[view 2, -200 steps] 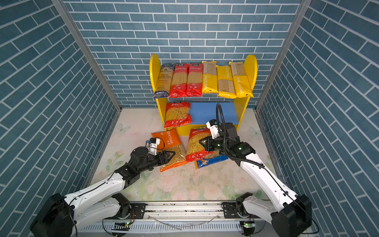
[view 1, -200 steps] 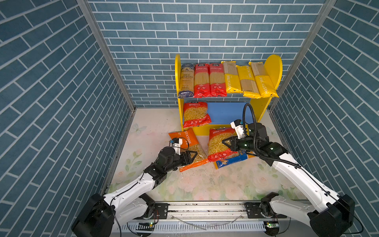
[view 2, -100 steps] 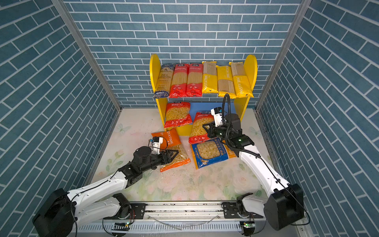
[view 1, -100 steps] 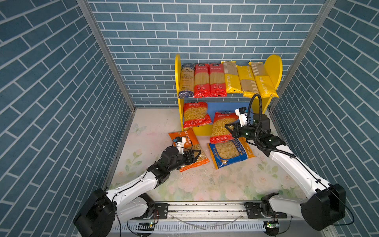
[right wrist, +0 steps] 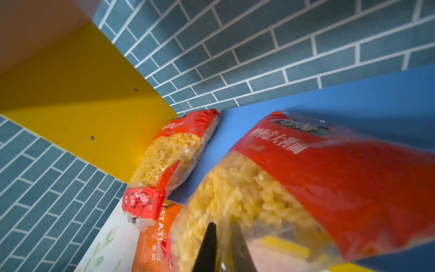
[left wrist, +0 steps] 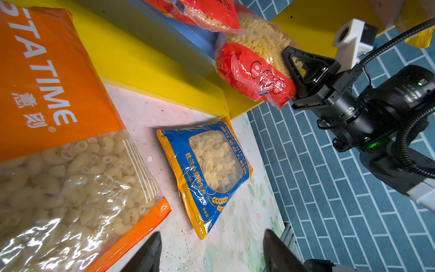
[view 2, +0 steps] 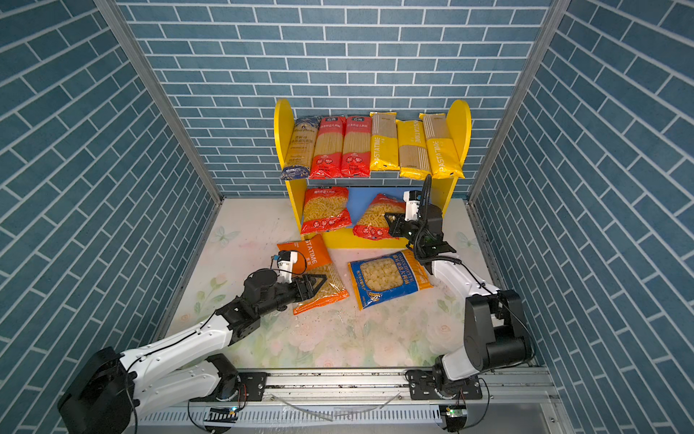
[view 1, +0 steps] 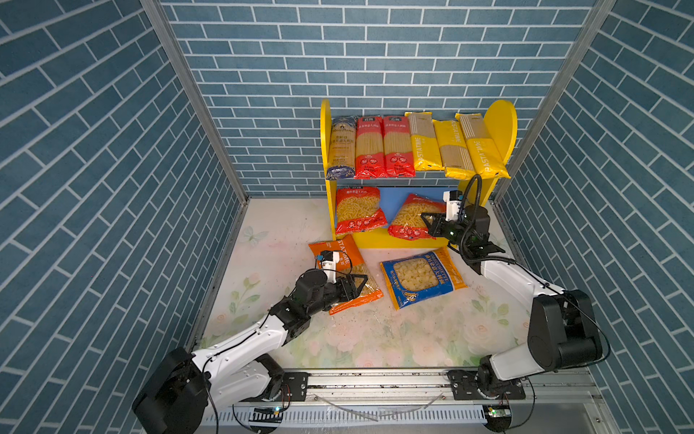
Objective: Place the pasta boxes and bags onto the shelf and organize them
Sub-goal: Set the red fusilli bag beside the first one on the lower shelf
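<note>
Second red bag at the shelf.
Clamped by right gripper at twin's three o'clock; left gripper wide by orange bag.

We are finding the shelf standing at the back right of the table, near the rear wall. Six spaghetti packs are lying side by side across its upper board. On the lower board, one fusilli bag is resting at the left end, beside the side panel. To its right, a second fusilli bag is tilting over the board's front, pinched by our right gripper. In front of the shelf, the macaroni bag is lying left of the shell-pasta bag, apart from it, and our left gripper is hovering above its near half.
</note>
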Robot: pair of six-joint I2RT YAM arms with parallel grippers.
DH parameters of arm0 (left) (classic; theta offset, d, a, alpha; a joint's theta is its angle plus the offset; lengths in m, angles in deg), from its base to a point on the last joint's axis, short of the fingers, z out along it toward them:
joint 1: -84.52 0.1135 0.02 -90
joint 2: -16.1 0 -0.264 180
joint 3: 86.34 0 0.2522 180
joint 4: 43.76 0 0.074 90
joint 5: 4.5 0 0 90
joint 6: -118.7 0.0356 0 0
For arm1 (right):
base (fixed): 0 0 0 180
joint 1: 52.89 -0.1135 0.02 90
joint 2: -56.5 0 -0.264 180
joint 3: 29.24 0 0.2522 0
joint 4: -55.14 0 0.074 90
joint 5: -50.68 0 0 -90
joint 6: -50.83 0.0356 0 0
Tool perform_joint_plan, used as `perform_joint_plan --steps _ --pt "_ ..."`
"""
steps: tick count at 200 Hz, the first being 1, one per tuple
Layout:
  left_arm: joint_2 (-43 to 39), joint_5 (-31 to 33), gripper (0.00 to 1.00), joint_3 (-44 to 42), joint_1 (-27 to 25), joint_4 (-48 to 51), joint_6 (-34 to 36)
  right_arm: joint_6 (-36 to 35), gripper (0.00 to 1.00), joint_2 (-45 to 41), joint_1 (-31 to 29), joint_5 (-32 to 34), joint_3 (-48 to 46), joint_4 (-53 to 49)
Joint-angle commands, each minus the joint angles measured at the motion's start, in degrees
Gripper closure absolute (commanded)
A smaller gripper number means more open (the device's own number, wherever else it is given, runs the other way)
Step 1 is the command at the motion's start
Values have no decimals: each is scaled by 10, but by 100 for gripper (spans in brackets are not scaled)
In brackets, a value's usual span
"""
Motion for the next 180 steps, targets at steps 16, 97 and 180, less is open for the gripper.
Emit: perform_joint_plan --steps 16,97,180 --pt "28 2 30 27 -5 -7 5 40 100 -24 5 42 -16 -14" --pt "50 11 30 31 -23 -18 5 109 100 37 28 33 27 -91" --pt "52 15 30 32 -26 -16 5 128 100 76 -20 9 112 -86"
